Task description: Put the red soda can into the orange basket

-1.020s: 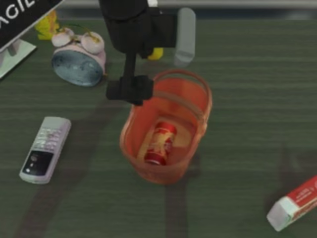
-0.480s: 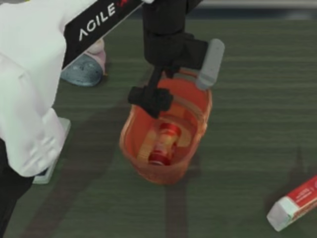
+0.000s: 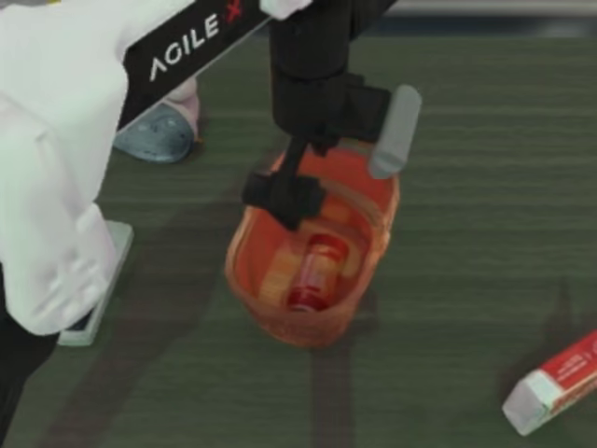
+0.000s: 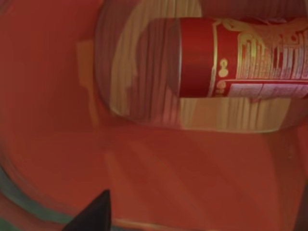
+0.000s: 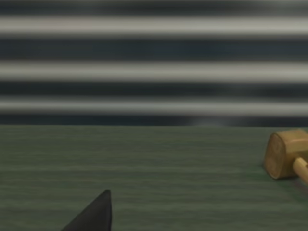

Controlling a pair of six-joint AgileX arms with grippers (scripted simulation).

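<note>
A: Lying on its side, the red soda can (image 3: 315, 273) rests on the pale slatted bottom of the orange basket (image 3: 247, 280), near the middle of the table (image 3: 448, 233) in the top view.

B: Which way does it point?

A: Its long axis runs roughly from one o'clock to seven o'clock, with a red end toward seven. The left wrist view sees it close up, red band and gold print showing, flat on the slats (image 4: 144, 62).

B: And the left gripper (image 3: 283, 196)?

A: It hangs over the basket's rim at about eleven o'clock from the can, above it and apart from it. It holds nothing that I can see. Whether its fingers stand wide or narrow I cannot tell; only one dark fingertip (image 4: 96, 214) pokes into the wrist view.

B: The right arm?

A: Outside the top view. Its wrist camera looks across bare table to a wooden mallet (image 5: 288, 156), one fingertip (image 5: 96, 214) at the edge; spread unknown.

B: Anything else around?

A: A red-and-white carton (image 3: 555, 383) at four o'clock from the basket, well apart. A pink clock (image 3: 159, 131) at ten o'clock, partly under the left arm.
</note>
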